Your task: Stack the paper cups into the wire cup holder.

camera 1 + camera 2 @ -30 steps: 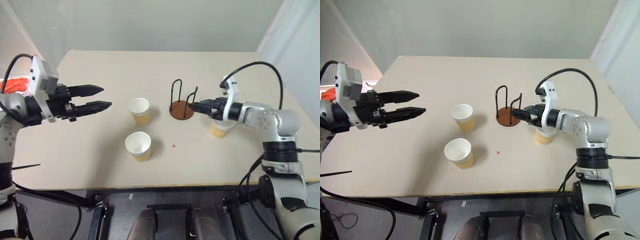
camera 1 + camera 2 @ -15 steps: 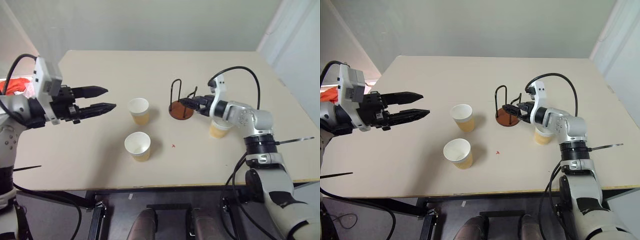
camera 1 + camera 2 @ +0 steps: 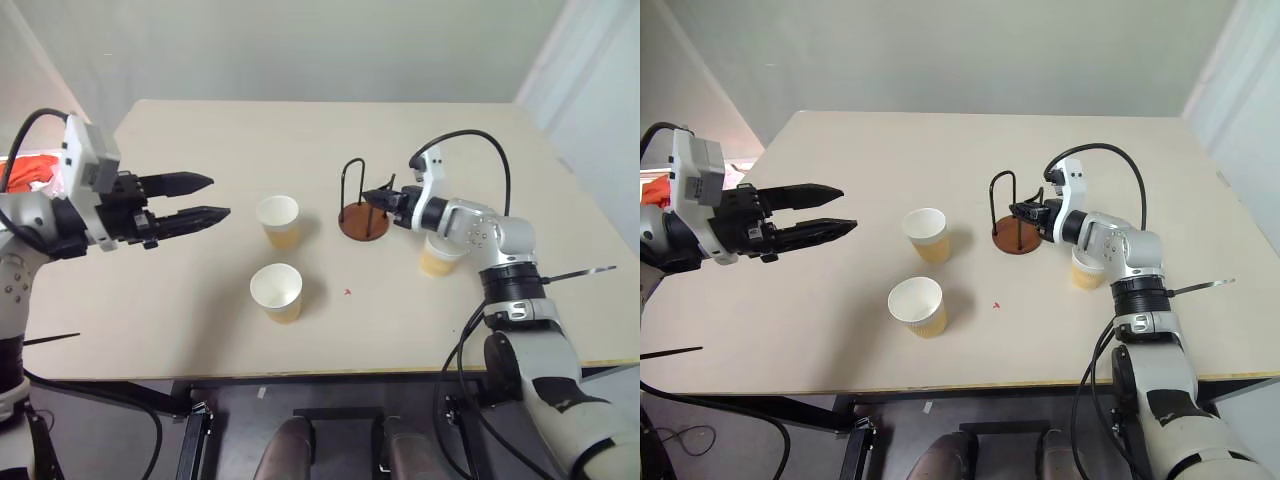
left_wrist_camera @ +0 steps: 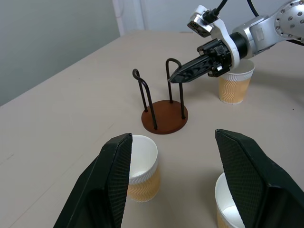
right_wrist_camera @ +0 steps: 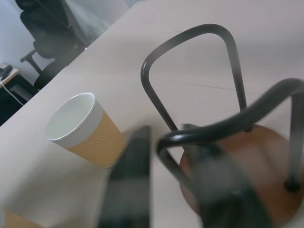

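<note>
The wire cup holder (image 3: pixel 362 224), a reddish-brown disc with two black wire loops, stands mid-table. My right gripper (image 3: pixel 373 196) reaches level to its nearer loop, and the wire sits between the fingers, which are still apart in the right wrist view (image 4: pixel 173 78). One paper cup (image 3: pixel 440 258) stands just under my right forearm. Two more cups (image 3: pixel 278 221) (image 3: pixel 276 291) stand upright left of the holder. My left gripper (image 3: pixel 218 196) hovers open and empty left of them, above the table.
The beige table (image 3: pixel 300 130) has bare room behind the holder and along its front edge. A red object (image 3: pixel 35 168) lies off the table's left side. A black chair (image 5: pixel 50 45) stands beyond the table.
My right gripper moved in from beside the third cup to the holder's near loop, and its fingers are still apart around the wire. The left gripper held still.
</note>
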